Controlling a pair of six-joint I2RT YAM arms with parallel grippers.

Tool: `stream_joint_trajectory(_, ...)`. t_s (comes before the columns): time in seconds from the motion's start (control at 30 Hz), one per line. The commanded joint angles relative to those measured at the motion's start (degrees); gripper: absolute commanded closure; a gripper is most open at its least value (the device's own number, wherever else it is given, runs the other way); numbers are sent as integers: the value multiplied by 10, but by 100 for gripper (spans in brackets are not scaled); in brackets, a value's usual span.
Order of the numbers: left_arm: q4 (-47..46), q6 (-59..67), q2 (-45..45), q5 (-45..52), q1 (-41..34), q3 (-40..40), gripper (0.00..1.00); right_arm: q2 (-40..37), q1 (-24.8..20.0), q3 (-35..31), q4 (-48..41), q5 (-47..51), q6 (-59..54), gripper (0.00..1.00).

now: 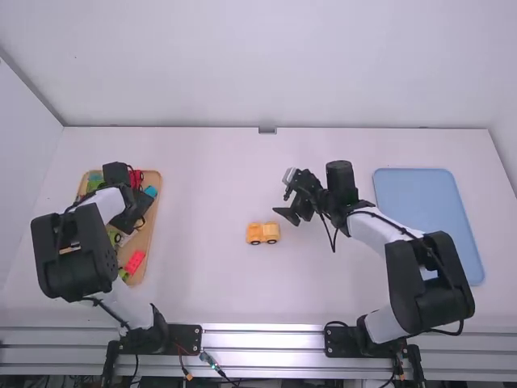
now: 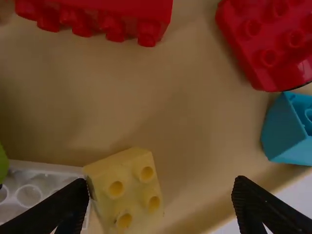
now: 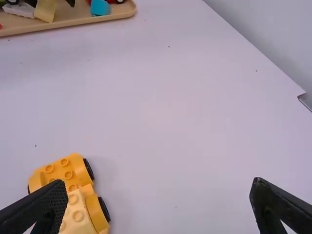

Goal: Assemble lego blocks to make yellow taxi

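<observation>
I can read no word and no number here. Also no label or sign is readable.

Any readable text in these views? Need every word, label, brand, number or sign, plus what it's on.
None readable.
Yellow car: no legible text.
Pale yellow block, red block, teal block: nothing legible; any marking on the studs is too small to tell.
Wooden tray, blue tray: nothing legible.
</observation>
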Motion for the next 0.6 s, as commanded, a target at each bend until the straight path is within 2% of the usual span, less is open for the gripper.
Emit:
stream_joint_trajectory(0.0,-3,9,8,5,2,-4,22,-6,2,10,0,-3,3,1)
stream_joint_trajectory(0.17,-19,-34,8,-39,2,-4,22,-6,2,10,-2,-3,3,1)
stream_joint_trajectory(0.57,-55,-37,8,-80,2,-4,20,-6,2,10,0,-3,3,1)
